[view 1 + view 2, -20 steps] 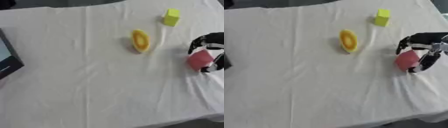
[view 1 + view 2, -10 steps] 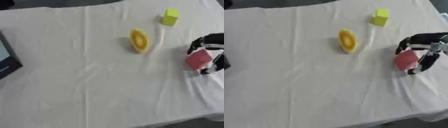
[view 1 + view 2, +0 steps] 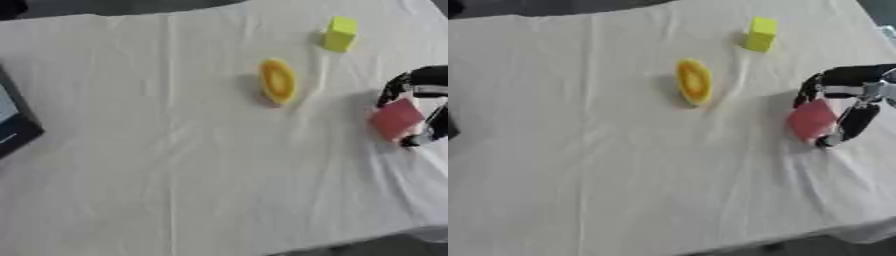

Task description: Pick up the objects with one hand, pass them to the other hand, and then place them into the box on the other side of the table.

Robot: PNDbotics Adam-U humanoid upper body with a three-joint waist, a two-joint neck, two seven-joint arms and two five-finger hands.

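I have the right robot hand [image 3: 846, 100] at the right edge of the desk [image 3: 175, 165], which is covered in a white cloth. Its black fingers [image 3: 815, 87] curl down over the top of a red block [image 3: 809, 120], and another dark digit [image 3: 852, 122] comes down on the block's right side, so the robot hand is grasping the red block between them. From up here I cannot tell whether the block is just off the cloth or touching it; it sits tilted, one corner pointing up toward the fingers.

Well apart from it, near the middle of the desk, a yellow oval thing [image 3: 277, 81] lies on the cloth with its long side running away from me. It looks like a small dish or a piece of toy fruit, but the view is too soft for me to be sure. Farther back and to the right, a yellow-green block [image 3: 339, 33] stands on the cloth near the far edge.

At the left edge of the left eye view I see the corner of a dark box [image 3: 16, 125] with a paler inside, far across the desk from the red block.

My left robot hand shows in neither view.
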